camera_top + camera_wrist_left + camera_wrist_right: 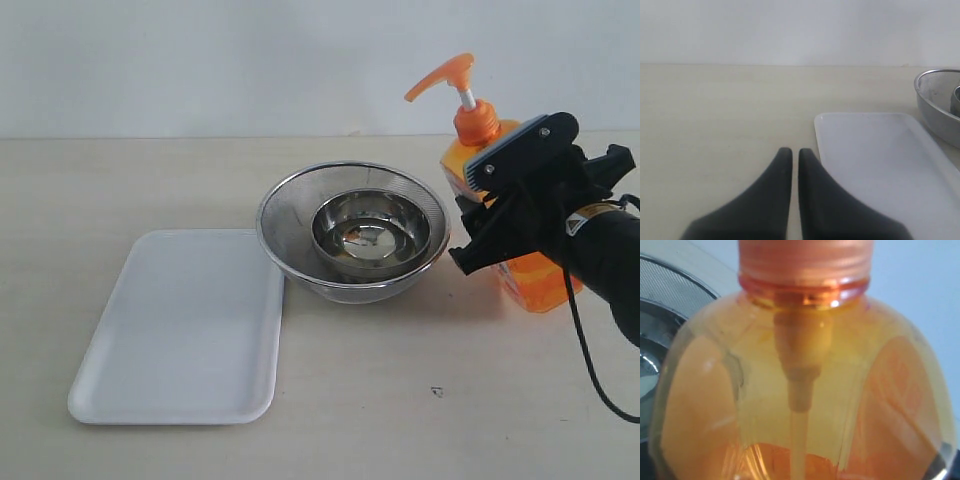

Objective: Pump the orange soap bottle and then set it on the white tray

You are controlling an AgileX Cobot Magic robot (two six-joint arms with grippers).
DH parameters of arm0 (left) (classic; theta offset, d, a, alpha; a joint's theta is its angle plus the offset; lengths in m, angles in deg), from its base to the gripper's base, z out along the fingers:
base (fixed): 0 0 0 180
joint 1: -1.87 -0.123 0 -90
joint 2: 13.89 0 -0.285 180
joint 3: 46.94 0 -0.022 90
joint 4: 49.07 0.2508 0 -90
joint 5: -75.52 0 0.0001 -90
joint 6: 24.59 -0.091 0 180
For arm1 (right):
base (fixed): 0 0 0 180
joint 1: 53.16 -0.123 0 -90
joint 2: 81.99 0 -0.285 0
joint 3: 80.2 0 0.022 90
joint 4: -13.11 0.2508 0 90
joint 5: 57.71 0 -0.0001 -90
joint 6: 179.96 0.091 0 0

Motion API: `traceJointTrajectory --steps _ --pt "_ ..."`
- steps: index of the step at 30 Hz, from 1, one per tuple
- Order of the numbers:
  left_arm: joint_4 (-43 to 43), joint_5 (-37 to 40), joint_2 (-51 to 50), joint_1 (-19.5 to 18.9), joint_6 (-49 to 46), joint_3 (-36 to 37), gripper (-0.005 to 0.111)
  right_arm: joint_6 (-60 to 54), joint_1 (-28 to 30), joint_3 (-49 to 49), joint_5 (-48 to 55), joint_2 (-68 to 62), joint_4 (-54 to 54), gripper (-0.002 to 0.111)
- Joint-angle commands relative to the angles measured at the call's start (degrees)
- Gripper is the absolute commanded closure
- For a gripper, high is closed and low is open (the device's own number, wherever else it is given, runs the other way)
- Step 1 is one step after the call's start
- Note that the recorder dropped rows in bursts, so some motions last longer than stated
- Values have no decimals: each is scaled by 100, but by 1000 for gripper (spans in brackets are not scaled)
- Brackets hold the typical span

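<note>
The orange soap bottle [535, 283] is held tilted at the right, its top leaning to the left, its orange pump head [445, 75] raised on the white stem. My right gripper [465, 218] straddles the bottle's body, one finger behind and one in front, shut on it. In the right wrist view the translucent bottle [800, 390] fills the frame, with the dip tube visible inside, and hides the fingers. The white tray [180, 330] lies flat at the left with nothing on it. My left gripper [795, 152] is shut and holds nothing, hovering just beside the tray's [880, 160] edge; the exterior view does not show it.
A round steel strainer bowl [290, 190] with a smaller steel bowl [370, 235] inside sits between the tray and the bottle, close to both. Its rim [935, 105] shows in the left wrist view and its mesh [670, 300] beside the bottle in the right wrist view.
</note>
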Motion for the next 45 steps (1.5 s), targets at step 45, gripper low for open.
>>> traceJointTrajectory --steps 45 --pt "-4345 -1833 19 -15 272 23 102 68 -1 24 -393 -194 -129 108"
